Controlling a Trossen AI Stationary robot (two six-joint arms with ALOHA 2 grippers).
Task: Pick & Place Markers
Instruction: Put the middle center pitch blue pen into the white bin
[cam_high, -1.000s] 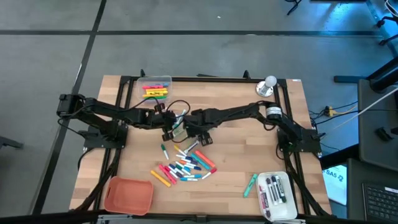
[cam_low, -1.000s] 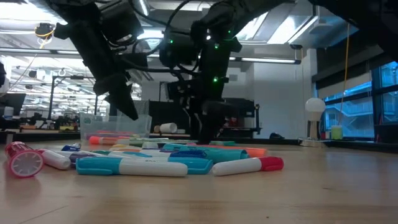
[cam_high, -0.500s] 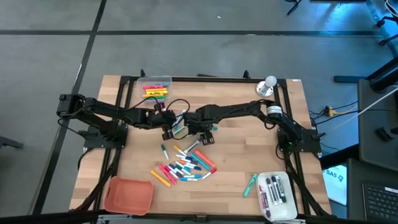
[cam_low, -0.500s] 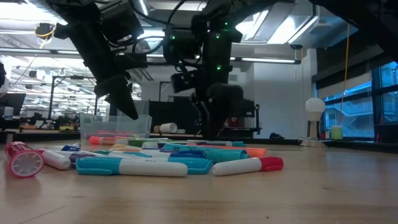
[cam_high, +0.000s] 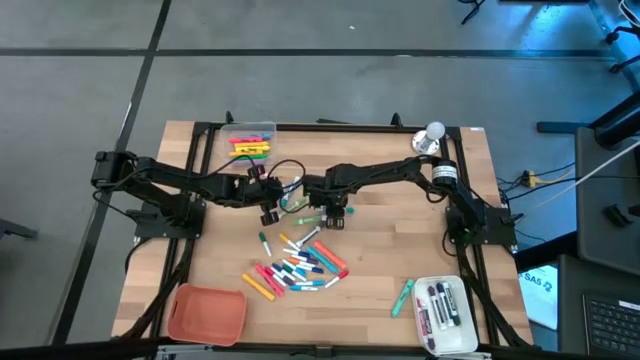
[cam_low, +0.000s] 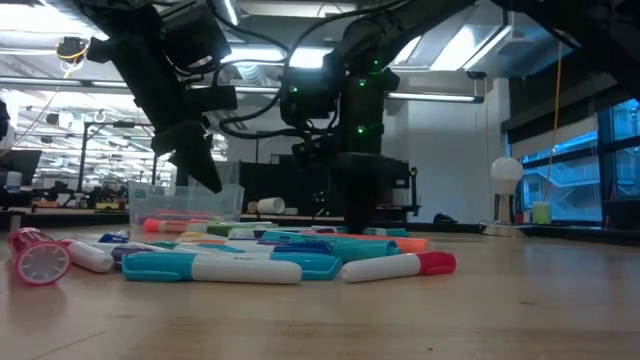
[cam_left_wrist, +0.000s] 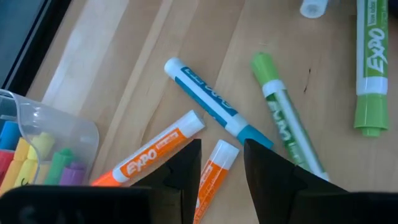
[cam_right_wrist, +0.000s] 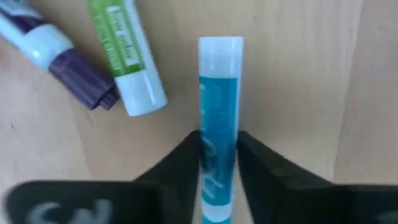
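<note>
Wooden table (cam_high: 400, 250): our claws sit mid-table, at 12 o'clock from the marker pile (cam_high: 296, 266).
Right claw (cam_right_wrist: 217, 163) clamps a teal marker (cam_right_wrist: 219, 118) for carrying; left claw (cam_left_wrist: 222, 163) slightly open, empty, over orange markers (cam_left_wrist: 151, 152).

Two dark jointed arms, looping black cables, green indicator lights, black wedge-shaped fingers (cam_left_wrist: 186, 168)

This is a robotics lab set in a large open office. The wooden desk (cam_high: 400, 240) stands in a black metal frame (cam_high: 195, 180) on a hard grey floor, and the low view looks past it to rows of ceiling lights (cam_low: 50, 65), monitors (cam_low: 20, 165) and tall windows (cam_low: 585, 165).
</note>
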